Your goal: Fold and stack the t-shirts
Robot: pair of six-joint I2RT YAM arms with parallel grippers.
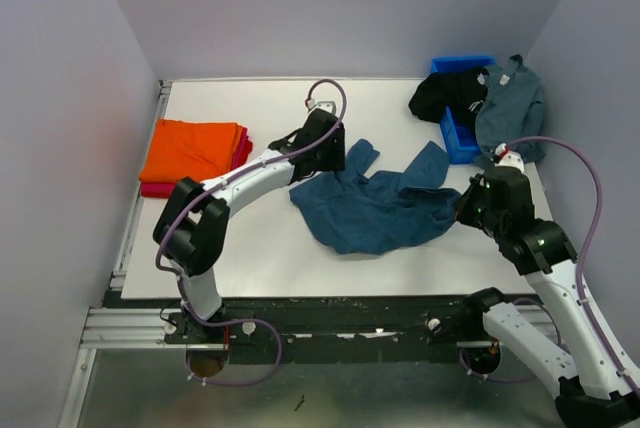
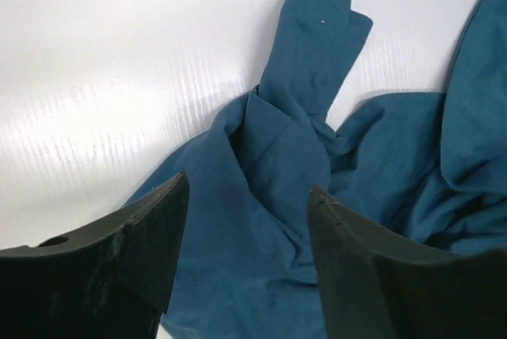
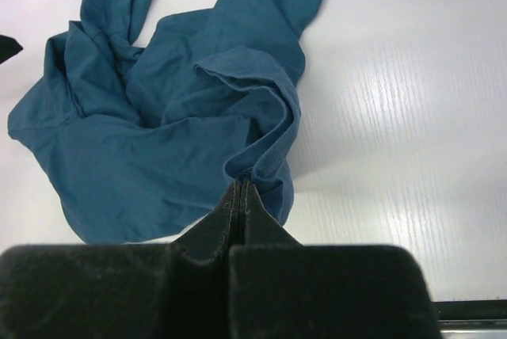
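A dark teal blue t-shirt (image 1: pixel 375 203) lies crumpled in the middle of the table. My left gripper (image 1: pixel 322 160) is open and hovers over the shirt's left part (image 2: pixel 269 157), its jaws spread wide with nothing between them. My right gripper (image 1: pixel 466 206) is shut on the shirt's right edge (image 3: pixel 265 141), pinching a fold of cloth. A folded orange t-shirt (image 1: pixel 192 149) lies on a crimson red one (image 1: pixel 160 189) at the left. A black t-shirt (image 1: pixel 445 95) and a grey-blue t-shirt (image 1: pixel 512 100) hang over the bin at the back right.
A rigid blue plastic bin (image 1: pixel 458 138) stands at the back right under the black and grey-blue shirts. The white table (image 1: pixel 250 248) ends at a metal rail along its near edge. Grey walls close in the left, back and right sides.
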